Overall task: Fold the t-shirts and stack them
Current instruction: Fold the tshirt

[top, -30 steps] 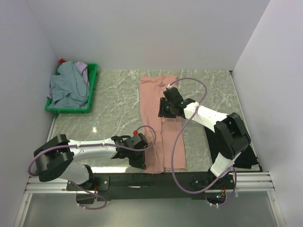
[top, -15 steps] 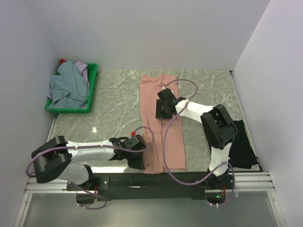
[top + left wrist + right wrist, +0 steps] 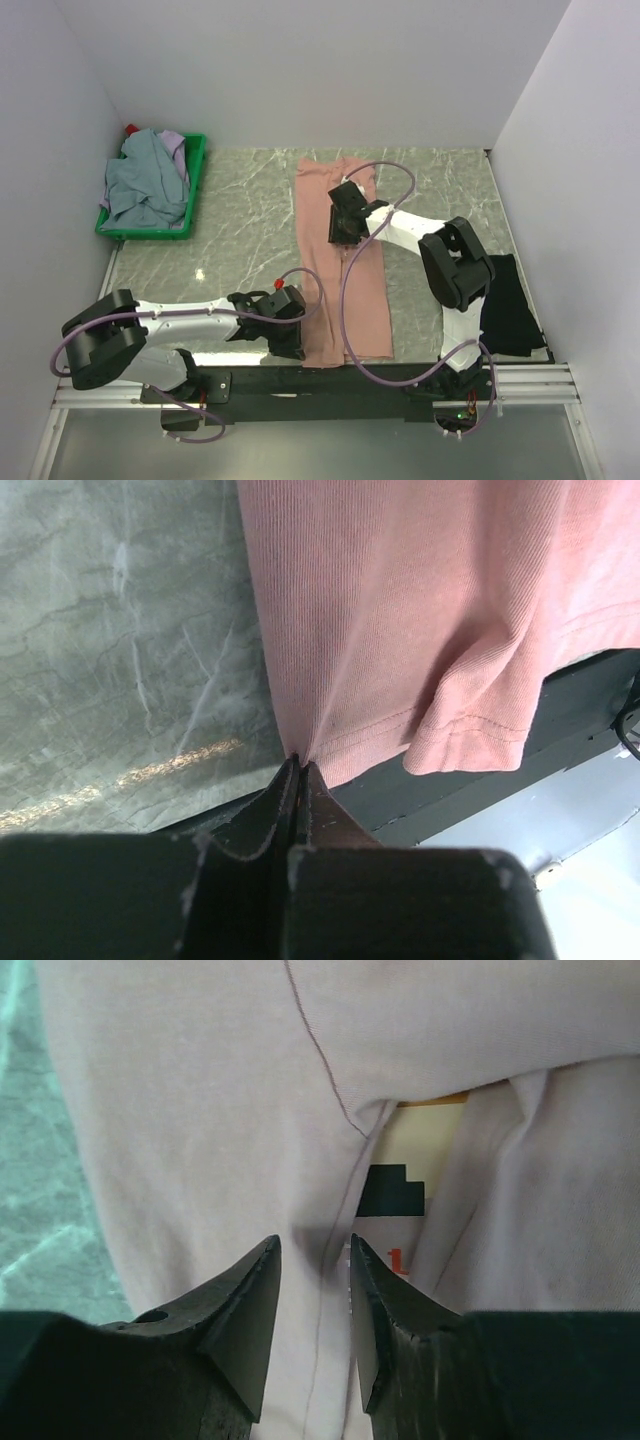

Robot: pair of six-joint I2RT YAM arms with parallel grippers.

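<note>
Cloth: we see the salmon-pink t-shirt (image 3: 368, 300) — fine ribbed knit, stitched hem — lying as a long strip mid-table | left gripper (image 3: 298, 765) pinched tight on its near hem corner | right gripper (image 3: 312, 1260) fingers slightly apart over a central fold | surface: veined grey-green marble table (image 3: 240, 230), plain white walls

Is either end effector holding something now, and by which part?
The left end effector pinches the pink shirt at its near hem, by the left edge. The right end effector is open over the shirt's middle, holding nothing.
</note>
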